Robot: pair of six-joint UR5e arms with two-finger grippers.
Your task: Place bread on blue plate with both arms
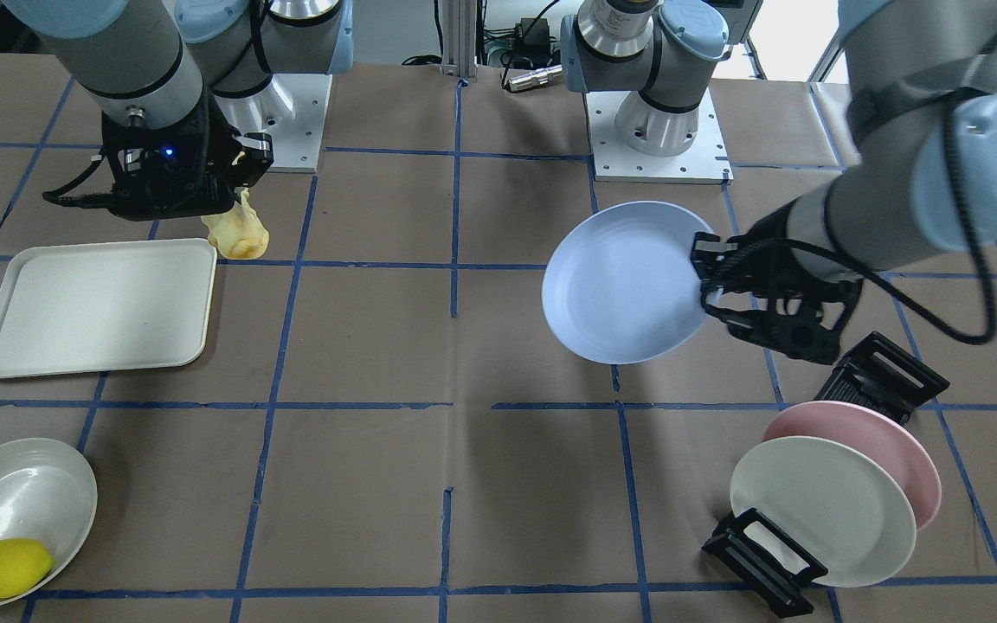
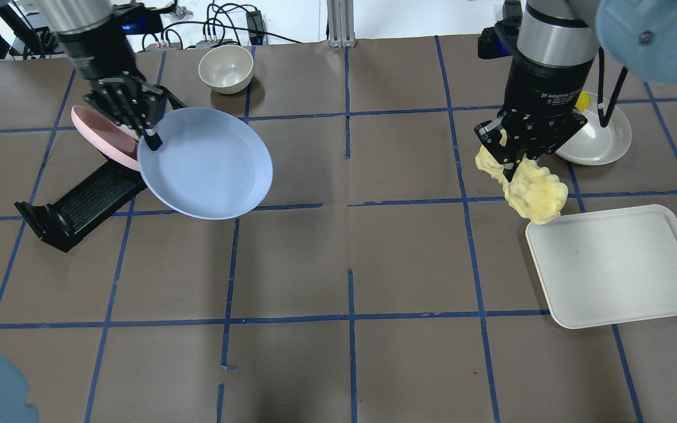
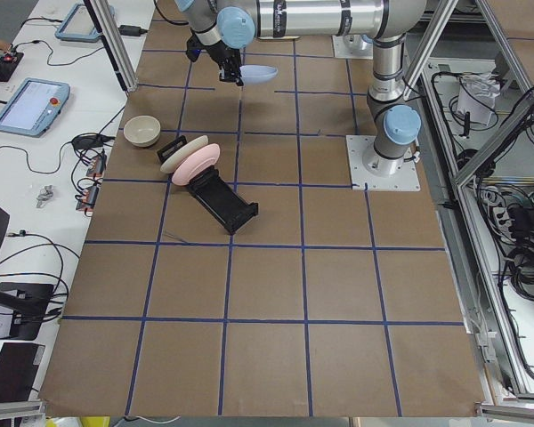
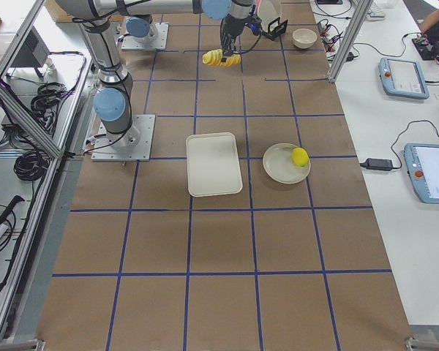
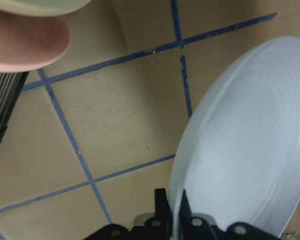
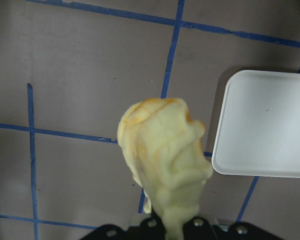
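My left gripper [image 2: 149, 140] is shut on the rim of the blue plate [image 2: 206, 164] and holds it in the air, tilted, above the table. The plate also shows in the front view [image 1: 624, 281] and the left wrist view [image 5: 245, 150]. My right gripper [image 2: 512, 154] is shut on one end of the bread [image 2: 535, 191], a pale-yellow roll that hangs down from the jaws above the table, by the tray's far corner. The bread shows in the middle of the right wrist view [image 6: 162, 155] and in the front view [image 1: 239, 232]. The two grippers are far apart.
A white tray [image 2: 617, 264] lies below and beside the bread. A white plate [image 1: 18, 510] holds a lemon [image 1: 5, 567]. A black dish rack [image 1: 884, 376] holds a pink plate [image 1: 892, 446] and a cream plate [image 1: 819, 510]. A small bowl [image 2: 225, 68] stands at the back.
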